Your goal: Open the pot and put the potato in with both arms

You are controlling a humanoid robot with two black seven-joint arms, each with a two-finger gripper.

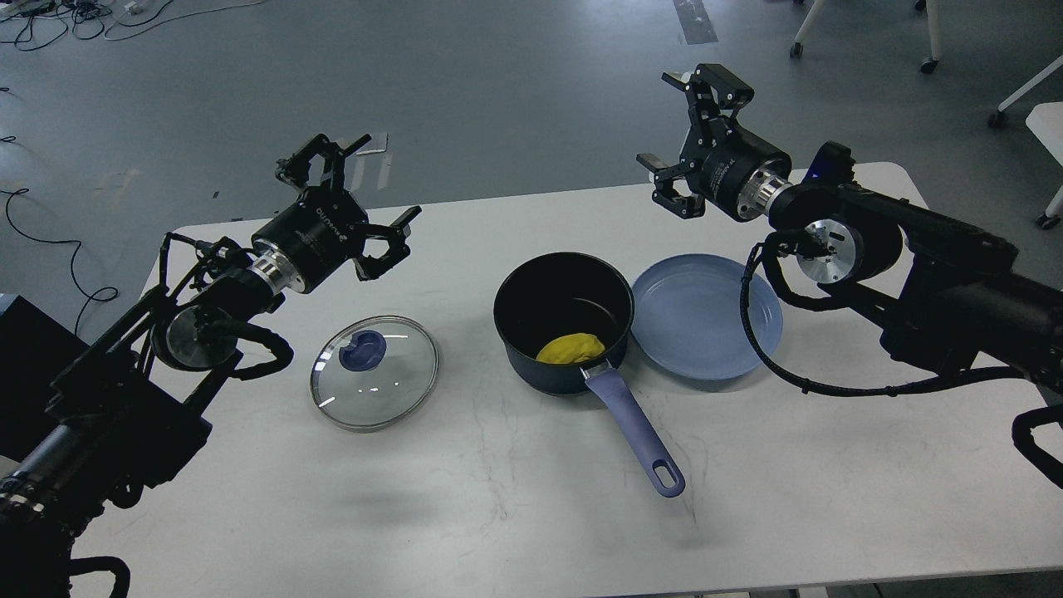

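Observation:
The dark pot (515, 309) with a purple handle (635, 432) stands open in the middle of the white table. The yellow potato (570, 348) lies inside it near the front wall. The glass lid (375, 371) with a blue knob lies flat on the table to the pot's left. My left gripper (353, 195) is open and empty, raised above the table behind the lid. My right gripper (685, 137) is open and empty, raised behind the blue plate.
An empty blue plate (706, 316) touches the pot's right side. The white table (830, 465) has bare surface in front. Grey floor with cables and chair legs lies beyond the far edge.

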